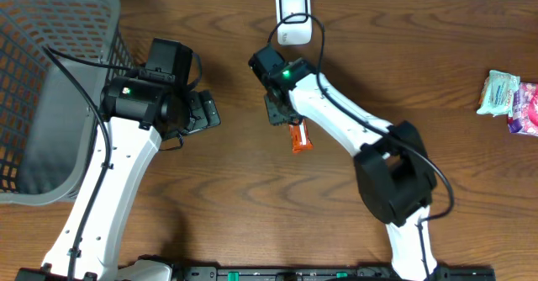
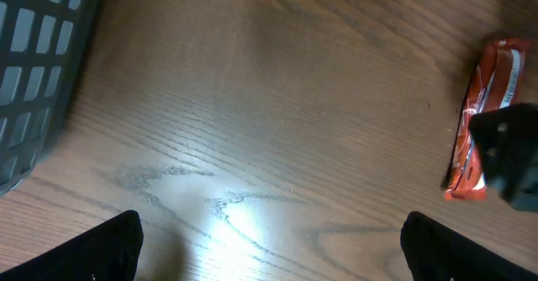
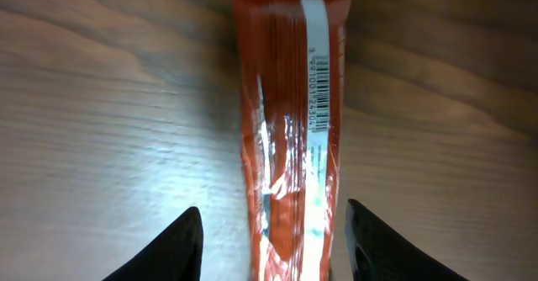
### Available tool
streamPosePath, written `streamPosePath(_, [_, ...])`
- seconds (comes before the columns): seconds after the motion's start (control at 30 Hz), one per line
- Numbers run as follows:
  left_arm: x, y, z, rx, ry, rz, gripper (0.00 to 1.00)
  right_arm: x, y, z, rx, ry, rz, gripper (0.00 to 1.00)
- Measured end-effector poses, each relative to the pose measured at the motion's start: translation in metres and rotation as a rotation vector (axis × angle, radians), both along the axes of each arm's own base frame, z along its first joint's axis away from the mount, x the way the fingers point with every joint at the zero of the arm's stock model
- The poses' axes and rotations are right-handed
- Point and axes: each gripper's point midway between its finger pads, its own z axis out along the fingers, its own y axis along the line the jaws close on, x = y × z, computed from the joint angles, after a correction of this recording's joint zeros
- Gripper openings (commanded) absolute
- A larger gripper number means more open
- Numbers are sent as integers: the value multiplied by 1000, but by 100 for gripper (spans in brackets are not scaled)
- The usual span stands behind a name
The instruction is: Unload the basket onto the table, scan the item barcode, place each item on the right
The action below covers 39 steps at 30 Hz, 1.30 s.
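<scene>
Right gripper: jaws apart, straddling the snack bar without clamping it. Bare wood shows between one finger and the wrapper, and the other finger sits just beside the wrapper's edge.
Snack bar: orange wrapper, lying flat on the wooden table. It runs lengthwise through the gap of the right jaws and out ahead of the fingertips.
Barcode: on a white strip along the wrapper, face up, ahead of the right fingertips and off to one side of the gap's midline.
Left gripper: jaws spread wide, with only bare tabletop between them.
Bar seen from the left jaws: ahead and well out to one side, outside the gap. Its near end is partly covered by the dark body of the right gripper.
Scanner: white unit at the far table edge, beyond the right jaws, apart from them.
Basket: grey mesh, ahead of the left jaws on the side away from the bar.
Packets: pale green and pink, at the table edge, well apart from both pairs of jaws.
</scene>
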Motion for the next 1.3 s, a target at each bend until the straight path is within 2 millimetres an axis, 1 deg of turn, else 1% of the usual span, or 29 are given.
streamPosePath(0.07, [0,0,0,0,0,0,98,-2,-3,-11,-35,14,17,51])
streamPosePath(0.17, [0,0,0,0,0,0,98,-3,-5,-23,-83,20,43,51])
streamPosePath(0.27, [0,0,0,0,0,0,98,-4,-6,-30,-115,25,63,51])
streamPosePath(0.37, [0,0,0,0,0,0,98,-5,-9,-35,-136,33,72,47])
streamPosePath(0.47, [0,0,0,0,0,0,98,-4,-11,-36,-152,32,96,31])
streamPosePath(0.57, [0,0,0,0,0,0,98,-3,-12,-38,-167,38,124,22])
streamPosePath(0.63, [0,0,0,0,0,0,98,-4,-11,-38,-163,44,133,7])
streamPosePath(0.73, [0,0,0,0,0,0,98,-5,-13,-38,-147,67,131,1])
streamPosePath(0.8, [0,0,0,0,0,0,98,-4,-14,-36,-109,97,121,1])
streamPosePath(0.93, [0,0,0,0,0,0,98,-3,-17,-32,41,192,80,1])
streamPosePath(1.07, [0,0,0,0,0,0,98,0,-20,-25,306,316,48,1])
streamPosePath(1.2, [0,0,0,0,0,0,98,5,-21,-5,619,398,52,1])
streamPosePath(1.3, [0,0,0,0,0,0,98,2,-22,9,850,445,65,1])
